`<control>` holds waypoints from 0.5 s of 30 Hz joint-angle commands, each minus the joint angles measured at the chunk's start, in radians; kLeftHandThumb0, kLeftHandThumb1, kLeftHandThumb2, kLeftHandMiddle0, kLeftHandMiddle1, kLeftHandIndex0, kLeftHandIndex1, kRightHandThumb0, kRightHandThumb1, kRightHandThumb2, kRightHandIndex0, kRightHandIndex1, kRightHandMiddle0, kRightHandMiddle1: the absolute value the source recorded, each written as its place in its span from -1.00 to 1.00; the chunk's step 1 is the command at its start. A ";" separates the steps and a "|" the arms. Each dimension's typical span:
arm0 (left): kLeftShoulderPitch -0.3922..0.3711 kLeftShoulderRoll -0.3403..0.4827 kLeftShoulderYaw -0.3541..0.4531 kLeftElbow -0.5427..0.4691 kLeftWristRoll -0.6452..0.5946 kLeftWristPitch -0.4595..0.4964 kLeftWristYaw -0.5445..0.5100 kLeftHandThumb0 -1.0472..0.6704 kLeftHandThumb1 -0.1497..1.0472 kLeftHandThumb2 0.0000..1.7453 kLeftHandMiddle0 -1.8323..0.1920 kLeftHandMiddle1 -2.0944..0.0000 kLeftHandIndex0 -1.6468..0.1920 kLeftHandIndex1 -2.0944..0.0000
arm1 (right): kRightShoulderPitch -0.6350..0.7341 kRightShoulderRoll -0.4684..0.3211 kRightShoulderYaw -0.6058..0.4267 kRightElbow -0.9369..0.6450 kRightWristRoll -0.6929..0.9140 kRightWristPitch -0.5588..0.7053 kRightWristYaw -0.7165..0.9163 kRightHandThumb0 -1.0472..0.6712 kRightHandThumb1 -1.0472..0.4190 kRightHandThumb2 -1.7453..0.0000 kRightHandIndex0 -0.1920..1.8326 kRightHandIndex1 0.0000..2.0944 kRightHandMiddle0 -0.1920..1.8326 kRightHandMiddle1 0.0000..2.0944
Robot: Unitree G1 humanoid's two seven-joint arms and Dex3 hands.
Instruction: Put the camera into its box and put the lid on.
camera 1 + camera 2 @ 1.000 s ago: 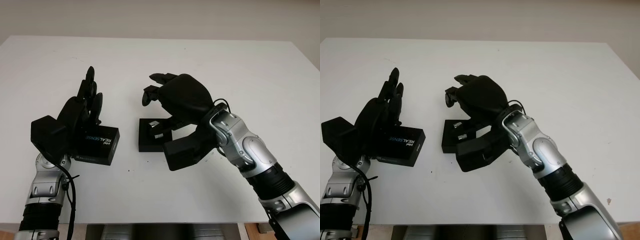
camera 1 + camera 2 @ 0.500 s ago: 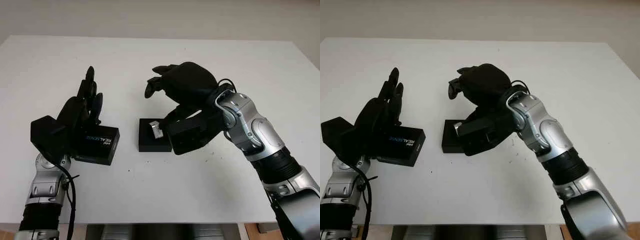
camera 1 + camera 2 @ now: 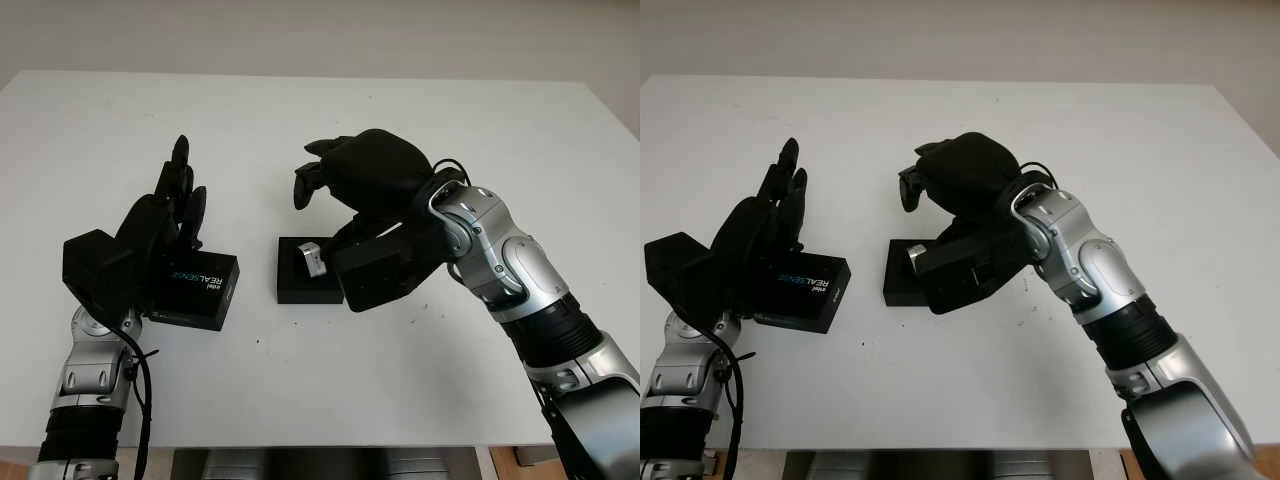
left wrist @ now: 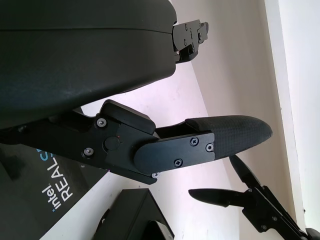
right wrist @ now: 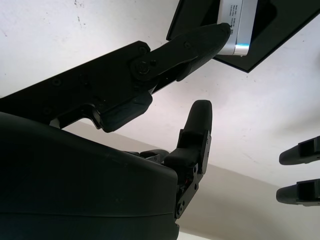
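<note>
1. 1 open black box (image 3: 300, 285) at table (image 3: 320, 380) centre, 1 silver camera (image 3: 313, 260) inside.
2. 1 lid (image 3: 196, 290) left of it, apparently under the left hand (image 3: 160, 225), holding nothing.
3. Right hand (image 3: 350, 180) above box, holding nothing.

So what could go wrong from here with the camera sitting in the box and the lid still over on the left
1. The silver camera looks tilted in the open black box, not seated flat, so the lid may not close.
2. The right hand hovers over the box, open; a finger sits near the camera and could knock it out.
3. The left hand hovers above the lid without a clear grasp, so lifting may let it slip.
</note>
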 commanded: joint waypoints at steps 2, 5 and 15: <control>-0.002 -0.003 -0.002 -0.010 -0.001 -0.005 0.002 -0.81 1.00 -0.30 1.00 1.00 1.00 1.00 | 0.006 -0.011 0.009 -0.003 -0.004 -0.017 -0.015 -0.73 -0.78 0.93 -0.44 -0.93 -0.32 -0.08; 0.000 -0.003 -0.001 -0.008 -0.004 -0.007 -0.001 -0.79 1.00 -0.29 1.00 1.00 1.00 1.00 | 0.018 -0.012 0.015 0.000 -0.010 -0.026 -0.030 -0.74 -0.79 0.93 -0.42 -0.92 -0.32 -0.06; 0.003 -0.008 0.002 -0.006 -0.008 -0.018 -0.001 -0.78 1.00 -0.29 1.00 1.00 1.00 1.00 | 0.044 -0.008 0.023 -0.018 0.008 -0.037 -0.012 -0.73 -0.79 0.94 -0.42 -0.93 -0.35 -0.02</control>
